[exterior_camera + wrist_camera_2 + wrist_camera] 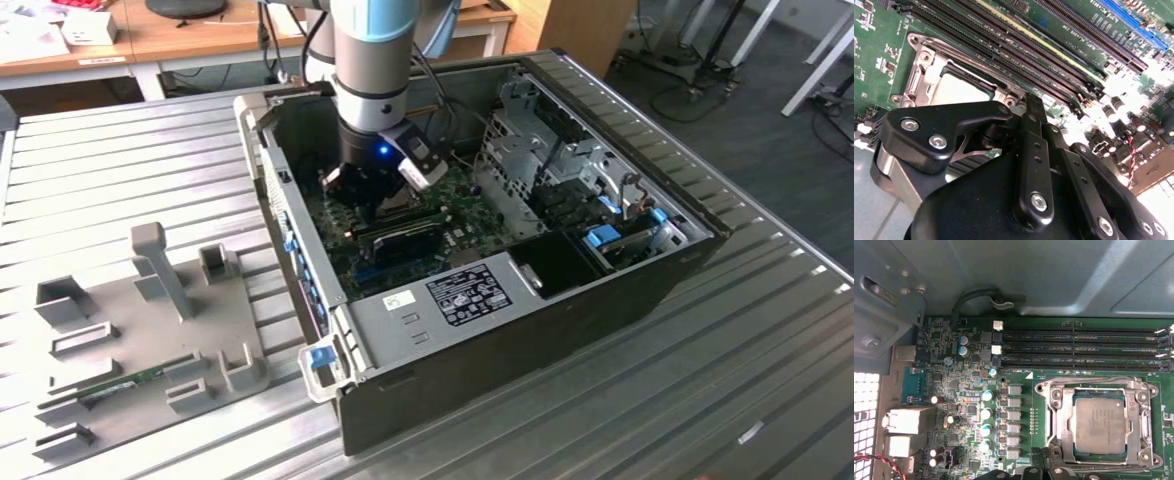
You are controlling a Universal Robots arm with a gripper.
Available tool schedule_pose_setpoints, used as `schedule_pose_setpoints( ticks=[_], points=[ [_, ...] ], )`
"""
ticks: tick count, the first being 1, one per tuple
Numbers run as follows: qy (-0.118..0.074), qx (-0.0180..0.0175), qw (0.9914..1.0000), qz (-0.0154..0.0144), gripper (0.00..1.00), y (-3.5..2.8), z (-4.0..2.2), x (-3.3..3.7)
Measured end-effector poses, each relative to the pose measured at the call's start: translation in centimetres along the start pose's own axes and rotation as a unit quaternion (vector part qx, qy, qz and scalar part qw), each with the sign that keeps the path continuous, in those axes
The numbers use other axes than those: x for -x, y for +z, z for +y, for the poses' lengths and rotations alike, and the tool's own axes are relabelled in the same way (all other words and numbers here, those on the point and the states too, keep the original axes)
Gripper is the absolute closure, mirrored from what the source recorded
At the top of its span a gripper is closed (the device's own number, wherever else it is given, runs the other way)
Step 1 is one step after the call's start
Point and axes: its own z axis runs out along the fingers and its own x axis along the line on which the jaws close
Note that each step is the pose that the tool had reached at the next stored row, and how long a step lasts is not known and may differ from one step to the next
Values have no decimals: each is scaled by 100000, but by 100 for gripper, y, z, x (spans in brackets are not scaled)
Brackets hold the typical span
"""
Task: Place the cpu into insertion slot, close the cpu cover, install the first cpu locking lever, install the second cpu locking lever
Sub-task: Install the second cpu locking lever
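The cpu is a grey-brown square sitting in the insertion slot on the green motherboard. It also shows as a pale square in the second wrist view. The silver cpu cover lies flat around the chip, which shows through the cover's window. My gripper hangs inside the open computer case, low over the board. Its black tip is beside the socket's edge, next to the cover's frame. The same tip sits just off one socket corner. Nothing is seen held in it.
Long black memory slots run alongside the socket. Capacitors and chokes stand on the socket's other side. The case's metal walls enclose the board. A grey fixture plate lies on the ribbed metal table at the exterior view's left.
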Motion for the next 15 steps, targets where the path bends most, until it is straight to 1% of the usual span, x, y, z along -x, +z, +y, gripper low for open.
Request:
schedule_pose_setpoints(
  ticks=[3, 12, 13, 15],
  points=[
    [8, -8, 100000, 7, 90, -28, 2, 0],
    [5, -6, 100000, 23, 90, -226, 17, 7],
    [7, -7, 100000, 24, 90, -238, 18, 7],
    [3, 10, 100000, 14, 90, -240, 18, 8]
  ],
)
